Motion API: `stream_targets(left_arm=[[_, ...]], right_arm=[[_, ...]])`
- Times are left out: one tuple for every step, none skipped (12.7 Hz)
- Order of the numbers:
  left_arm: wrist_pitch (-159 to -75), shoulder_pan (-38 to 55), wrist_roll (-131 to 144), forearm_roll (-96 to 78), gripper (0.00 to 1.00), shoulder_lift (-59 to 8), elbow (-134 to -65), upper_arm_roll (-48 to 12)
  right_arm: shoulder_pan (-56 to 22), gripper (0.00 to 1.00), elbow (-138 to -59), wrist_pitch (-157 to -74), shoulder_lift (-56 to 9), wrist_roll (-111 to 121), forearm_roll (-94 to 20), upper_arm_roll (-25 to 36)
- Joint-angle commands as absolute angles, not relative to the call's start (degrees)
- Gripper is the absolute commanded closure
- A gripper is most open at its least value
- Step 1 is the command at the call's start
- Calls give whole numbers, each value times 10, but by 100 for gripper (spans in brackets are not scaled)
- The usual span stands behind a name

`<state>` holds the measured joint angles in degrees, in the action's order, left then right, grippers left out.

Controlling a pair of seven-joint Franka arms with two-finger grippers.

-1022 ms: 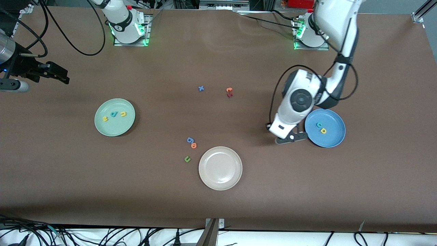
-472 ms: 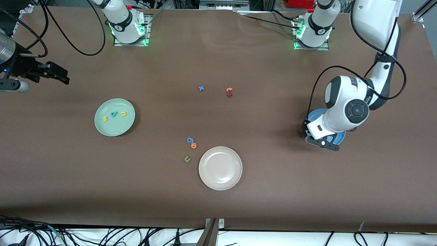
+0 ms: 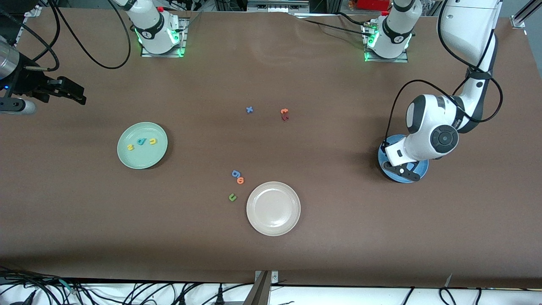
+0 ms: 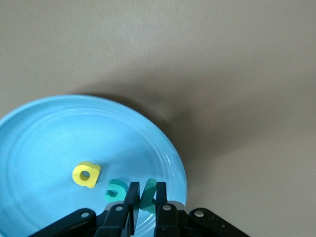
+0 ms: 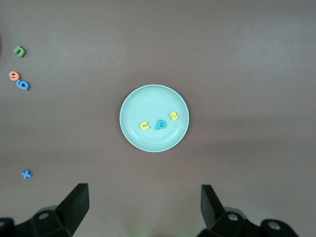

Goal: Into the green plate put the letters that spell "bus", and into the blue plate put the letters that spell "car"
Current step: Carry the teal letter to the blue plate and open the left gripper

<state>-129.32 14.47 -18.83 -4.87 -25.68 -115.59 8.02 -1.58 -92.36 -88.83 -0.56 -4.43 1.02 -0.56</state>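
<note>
While the left claw (image 4: 144, 200) hangs over the round blue plate (image 4: 44, 133) clamped on a small teal foam letter (image 4: 147, 194), yellow foam a (image 4: 86, 174) and teal c (image 4: 115, 190) lie inside; right claw (image 5: 143, 207) waits, fingers apart, over the mint-green plate (image 5: 154, 98).

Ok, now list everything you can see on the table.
green plate: 1, mint, right arm's end
s, b, yellow u: 3, yellow, teal, yellow, in green plate
blue plate: 1, blue, left arm's end
a, c: 2, yellow, teal, in blue plate
r: 1, teal, held over blue plate
beige plate: 1, beige, mid-table, nearest camera
a, e, green u: 3, blue, orange, green, beside beige plate
x: 1, blue, mid-table
orange letter, red letter: 2, beside x
left gripper: shut on r
right gripper: open, waiting, right arm's end
</note>
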Motion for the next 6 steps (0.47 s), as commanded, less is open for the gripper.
stream_targets(left_arm=[[-1327, 134, -198, -33, 100, -259, -1182, 79], [-1327, 134, -198, -33, 89, -260, -1182, 79], [-1328, 134, -197, -34, 36, -261, -1180, 79], [-1328, 134, -197, -34, 0, -260, -1175, 79], [-1327, 134, -197, -34, 0, -253, -1172, 80], [-1322, 134, -197, -34, 0, -238, -1159, 81]], right_arm=[[-13, 0, -921, -887, -2, -49, 18, -11], [-13, 0, -921, -887, -2, -49, 18, -12], [-13, 0, -921, -887, -2, -49, 18, -16], [-13, 0, -921, -887, -2, -49, 18, -16], [-13, 0, -921, -887, -2, -49, 18, -17], [-13, 0, -920, -887, -2, -49, 18, -17]])
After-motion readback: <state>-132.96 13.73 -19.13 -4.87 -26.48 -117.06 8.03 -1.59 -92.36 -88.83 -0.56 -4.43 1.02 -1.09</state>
